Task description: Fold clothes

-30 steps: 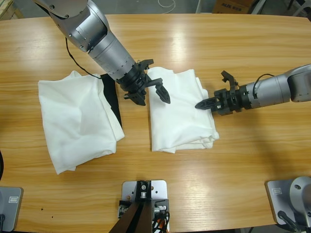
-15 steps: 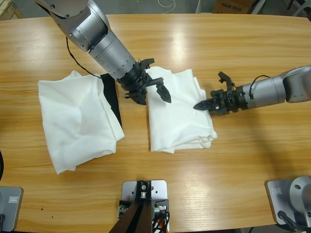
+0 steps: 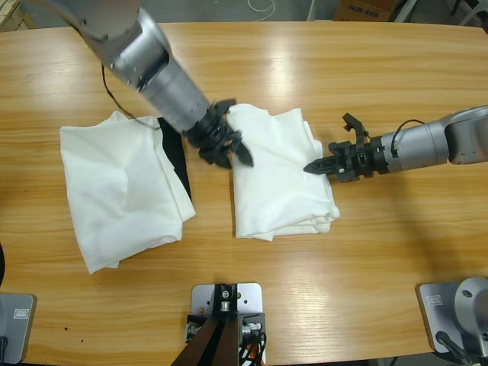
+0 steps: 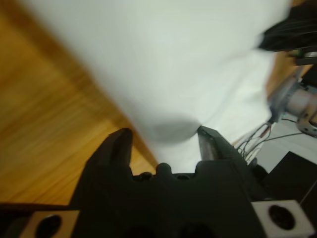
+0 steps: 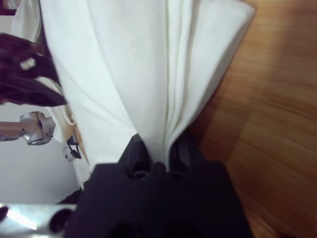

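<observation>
while the two white shirts lie on the desk [image 3: 320, 69], the risks start at the left end: the looser folded shirt [image 3: 122, 194] near the desk's left edge sits apart from both arms, with a black cloth [image 3: 174, 149] showing at its right side. if the left arm swings back low, i judge it could drag that pile's edge out of shape.

next, the left hand [image 3: 226, 149] hovers at the upper left corner of the middle shirt [image 3: 278, 179], jaws spread wide with white fabric lying between them in the wrist view but not pinched. closing there could catch only the top layer, and the fold would peel open.

at the middle shirt's right edge, the right hand [image 3: 314, 166] is clamped narrow on a bunch of layered folds [image 5: 163, 99]. a pull from this side alone could slide the whole stack toward the desk's right edge or drop an inner layer.

nothing stands between the hands except the shirt itself; a box [image 3: 364, 9] lies beyond the desk's far edge, out of the way.
</observation>
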